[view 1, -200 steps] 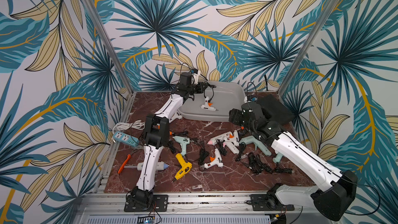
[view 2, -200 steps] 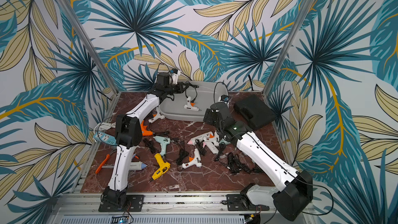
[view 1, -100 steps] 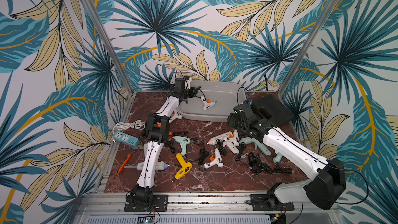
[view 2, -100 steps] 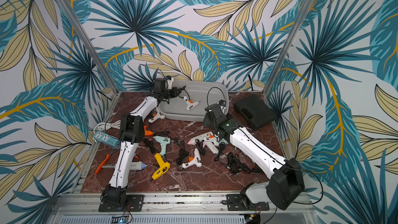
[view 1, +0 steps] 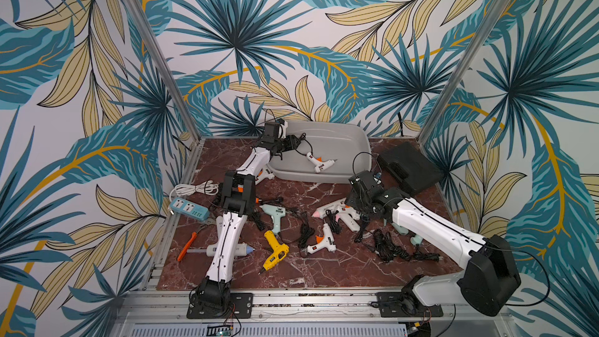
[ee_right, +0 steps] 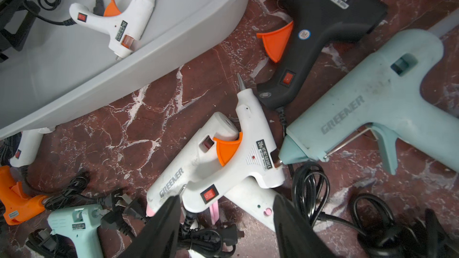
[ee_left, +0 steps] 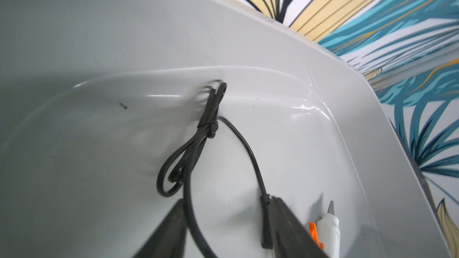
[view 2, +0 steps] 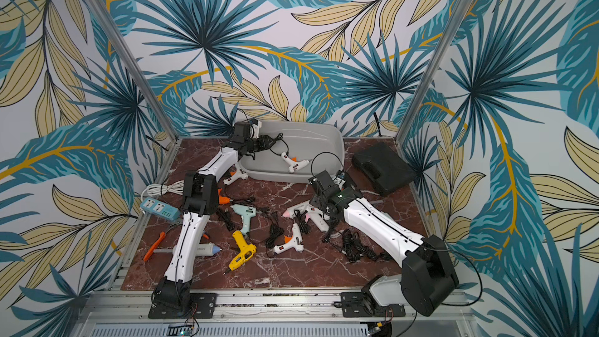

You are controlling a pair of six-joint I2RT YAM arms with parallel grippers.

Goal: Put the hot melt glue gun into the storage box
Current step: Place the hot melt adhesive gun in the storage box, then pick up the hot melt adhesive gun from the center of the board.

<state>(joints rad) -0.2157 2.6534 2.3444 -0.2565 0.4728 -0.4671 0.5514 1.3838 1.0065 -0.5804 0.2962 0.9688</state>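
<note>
The light grey storage box (view 1: 340, 126) (view 2: 311, 124) stands at the back of the table. A white hot melt glue gun (view 1: 319, 163) (view 2: 295, 163) (ee_right: 116, 24) with an orange trigger lies on its floor. My left gripper (view 1: 293, 142) (ee_left: 226, 202) is inside the box near its left end, open, with the gun's black cord (ee_left: 206, 130) running loosely between its fingers. My right gripper (view 1: 350, 205) (ee_right: 227, 197) hangs open over a pile of glue guns, its fingers either side of the handle of a small white gun (ee_right: 243, 160) with a red switch.
Around the pile lie a black glue gun (ee_right: 320, 21), a large teal one (ee_right: 372, 110), a white one with a pink tip (ee_right: 178, 170) and tangled cords (view 1: 389, 248). A yellow gun (view 1: 275, 251), a teal gun (view 1: 275, 217), a power strip (view 1: 189, 210) and a black case (view 1: 408, 166) are also on the table.
The left gripper opened and let go of the white glue gun's cord. The right arm came down over the pile and its jaws narrowed.
</note>
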